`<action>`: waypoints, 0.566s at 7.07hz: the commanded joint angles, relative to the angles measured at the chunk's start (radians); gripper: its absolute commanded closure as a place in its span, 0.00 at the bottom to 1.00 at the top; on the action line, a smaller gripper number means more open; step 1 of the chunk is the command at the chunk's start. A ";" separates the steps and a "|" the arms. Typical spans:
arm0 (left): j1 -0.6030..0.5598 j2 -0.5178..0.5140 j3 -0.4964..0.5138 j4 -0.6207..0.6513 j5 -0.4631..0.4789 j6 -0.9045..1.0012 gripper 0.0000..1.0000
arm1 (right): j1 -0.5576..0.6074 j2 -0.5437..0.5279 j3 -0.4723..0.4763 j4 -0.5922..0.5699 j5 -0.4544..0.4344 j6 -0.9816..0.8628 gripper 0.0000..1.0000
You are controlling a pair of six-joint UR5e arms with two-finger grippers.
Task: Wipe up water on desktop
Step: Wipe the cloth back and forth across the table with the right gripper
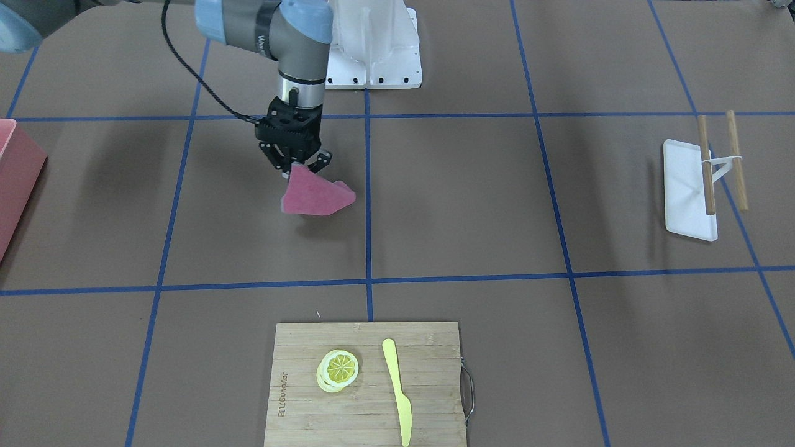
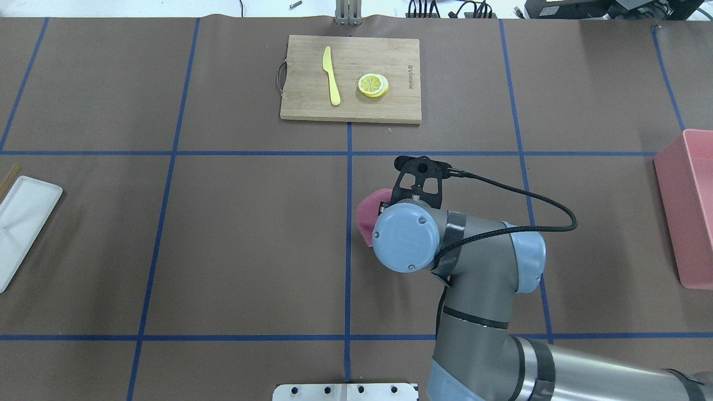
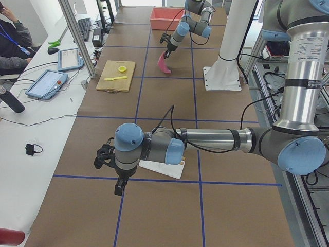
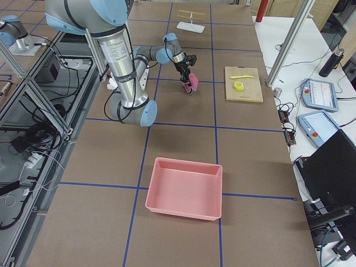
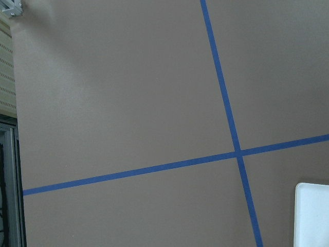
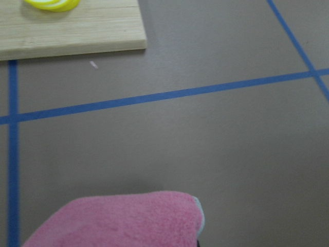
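Observation:
My right gripper (image 1: 304, 165) is shut on the top corner of a pink cloth (image 1: 314, 196), which hangs down over the brown desktop (image 1: 466, 205) close to a blue tape crossing. Whether the cloth's lower edge touches the surface, I cannot tell. From overhead the wrist covers most of the cloth (image 2: 366, 214); its fuzzy edge fills the bottom of the right wrist view (image 6: 118, 218). No water shows in any view. My left gripper (image 3: 104, 157) hovers over the desktop beside a white tray, seen only from the side, so I cannot tell its state.
A bamboo cutting board (image 2: 390, 108) with lemon slices (image 2: 373, 85) and a yellow knife (image 2: 331, 75) lies at the far middle. The white tray (image 1: 686, 192) carries a stand with two wooden bars. A pink bin (image 2: 688, 206) sits on my right. The white arm base plate (image 1: 372, 62) is near the robot.

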 commanded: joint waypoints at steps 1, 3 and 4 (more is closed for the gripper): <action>0.000 0.002 -0.001 0.000 0.000 0.000 0.01 | -0.069 0.070 -0.046 0.058 -0.044 0.119 1.00; 0.000 0.002 0.000 0.002 0.000 0.000 0.02 | -0.047 -0.036 -0.007 0.030 -0.041 0.000 1.00; 0.001 0.002 -0.003 0.002 -0.002 -0.058 0.01 | -0.019 -0.111 0.047 0.024 -0.034 -0.080 1.00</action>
